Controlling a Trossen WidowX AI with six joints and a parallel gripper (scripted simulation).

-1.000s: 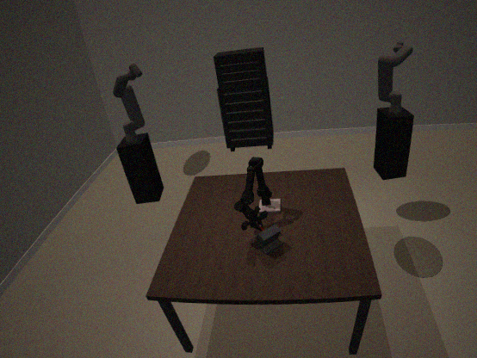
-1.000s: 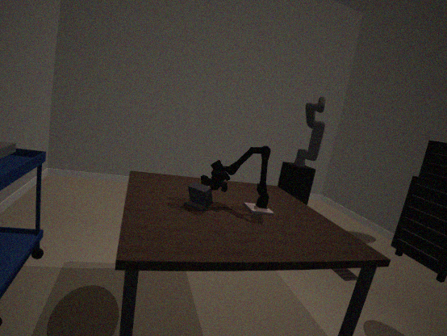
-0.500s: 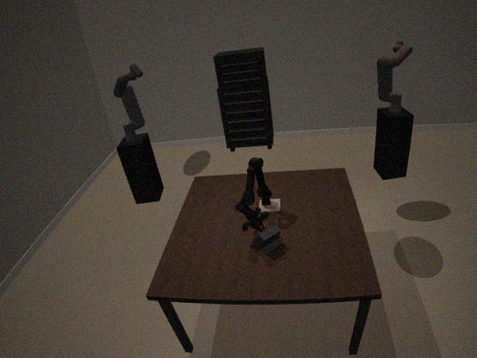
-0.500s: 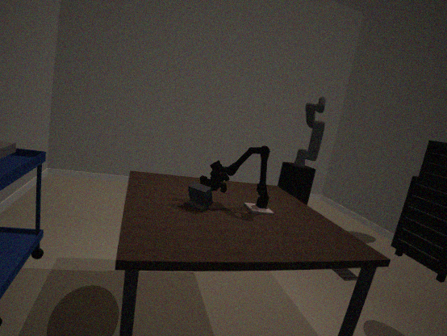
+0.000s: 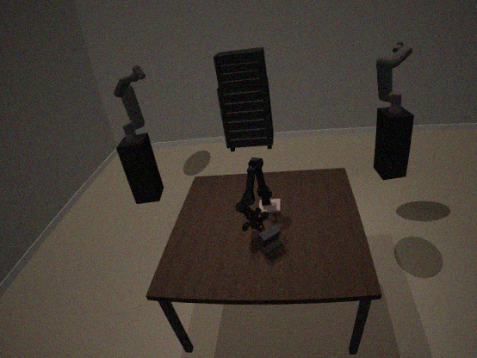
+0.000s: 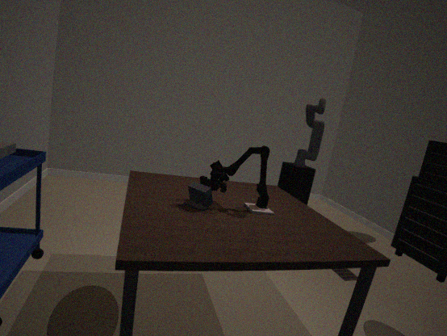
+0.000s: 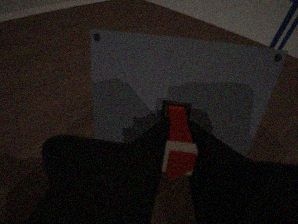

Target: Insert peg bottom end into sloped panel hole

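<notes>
The red peg [image 7: 178,142] with a white band is square-sided. Its far end is in the dark square hole [image 7: 175,104] in the face of the grey sloped panel [image 7: 150,65] [image 5: 270,237] [image 6: 199,195]. My gripper [image 7: 176,125] [image 5: 258,224] [image 6: 214,183] is shut on the peg, with a dark finger on each side of it, right up against the panel. The panel stands near the middle of the brown table [image 5: 215,267] [image 6: 202,242]. How deep the peg sits in the hole is hidden.
The arm's white base plate [image 5: 275,204] [image 6: 258,209] lies behind the panel. Off the table stand a dark shelf unit [image 5: 244,96] [image 6: 424,210], two other arms on black pedestals [image 5: 139,172] [image 5: 393,142], and a blue cart [image 6: 16,226].
</notes>
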